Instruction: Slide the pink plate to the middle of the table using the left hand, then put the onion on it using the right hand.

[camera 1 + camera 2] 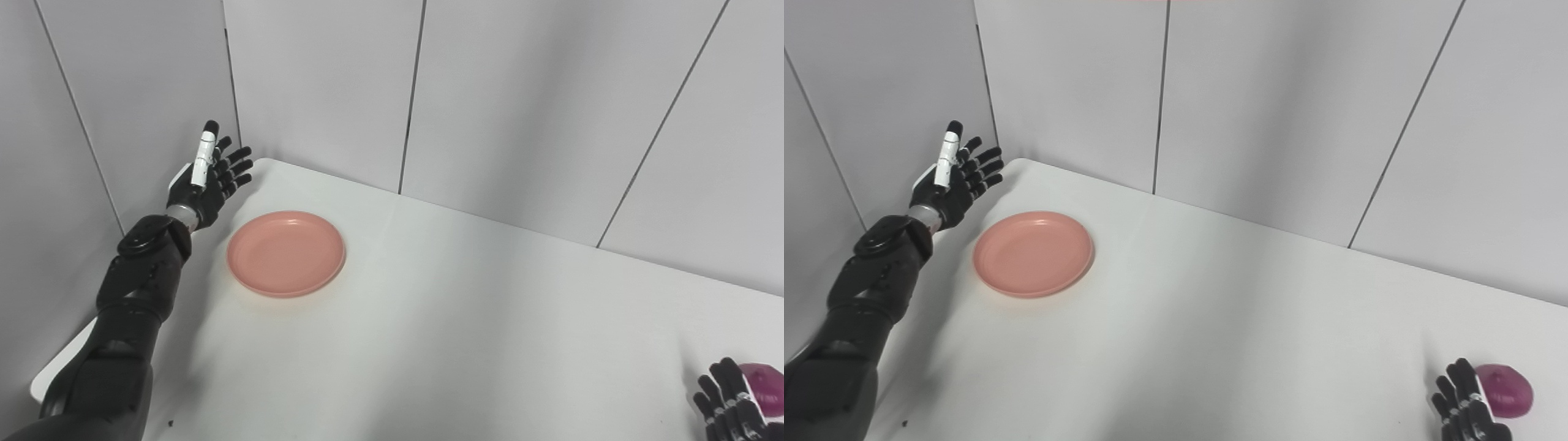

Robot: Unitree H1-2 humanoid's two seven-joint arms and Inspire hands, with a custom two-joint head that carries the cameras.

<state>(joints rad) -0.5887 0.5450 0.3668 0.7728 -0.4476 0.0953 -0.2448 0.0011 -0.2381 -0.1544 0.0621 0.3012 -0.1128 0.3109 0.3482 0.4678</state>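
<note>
Right, down at the near right corner of the white bench (1249,318), the right robot hand (1464,401) pokes up from the bottom edge, only its dark fingers (726,392) in shot, standing up and slightly spread, and with the rest cut off I cannot tell whether it is open or closed. Just beside it on the right sits the onion (1507,390), purple and rounded, resting on the bench; in the left eye view the fingers overlap its left edge, while the right eye view shows them very close, so contact cannot be called. Over on the near left, the left arm (131,306) rises along the left edge of the bench, black and bulky. Moving farther back, the pink plate (286,253) lies flat on the left part of the bench, round, shallow and with nothing on it, well apart from the onion and off towards the far left corner. Just to its left and a touch farther back, the left robot hand (208,177) is held up above the bench edge with its fingers (983,164) spread apart and pointing away towards the far corner, thumb raised, holding nothing and clear of the plate rim. Behind it all stand pale grey wall panels (527,92) with thin dark seams.
</note>
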